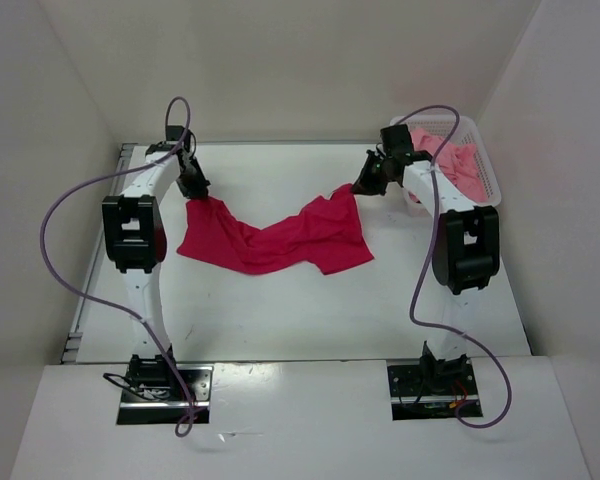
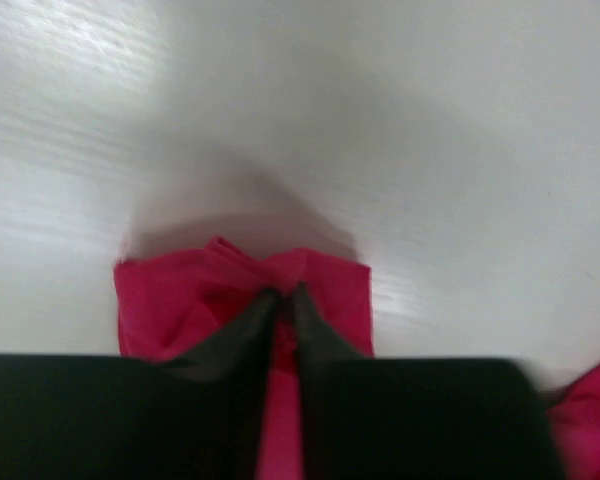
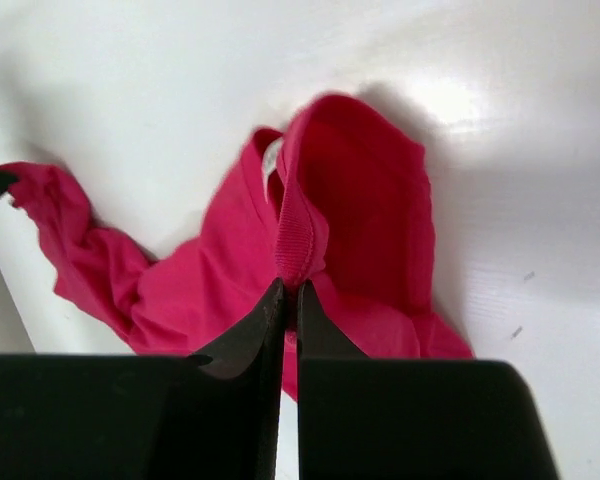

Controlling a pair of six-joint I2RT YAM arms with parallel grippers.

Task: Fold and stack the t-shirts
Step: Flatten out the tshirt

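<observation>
"White table [image 1: 280, 320] inside white walls was all the backdrop I had. Ask away."

"Where was the shirt?"

"The crimson shirt [image 1: 270, 242] lay stretched out left of the basket [image 1: 465, 120]. It sagged in the middle, and two ends were raised off the table. The right gripper [image 1: 363, 187] stood just left of the basket, clenched on the end nearest it. On its wrist view the jaws were pinched on the ribbed collar [image 3: 298, 235]. The left gripper [image 1: 195, 188] was well away from the basket, at the shirt's other end. Its wrist view showed the fingers nipped together with crimson cloth between them. I read both as grasping the shirt."

"And the others?"

"A pink shirt [image 1: 460, 160] sat crumpled in the basket. I could not make out a maroon one."

"Which step, then?"

"By my judgement, the spreading-out before the first fold. The cloth was held at two ends and rumpled, with nothing folded or stacked, so the task looked near its start."

"What did the next move call for?"

"I'd have wanted the arms drawn apart, one toward the basket and one away, until the sag went. Then both lowered together to lay the shirt flat. The collar grip worried me, because the cloth might hang crooked and need a regrip before folding."
</observation>
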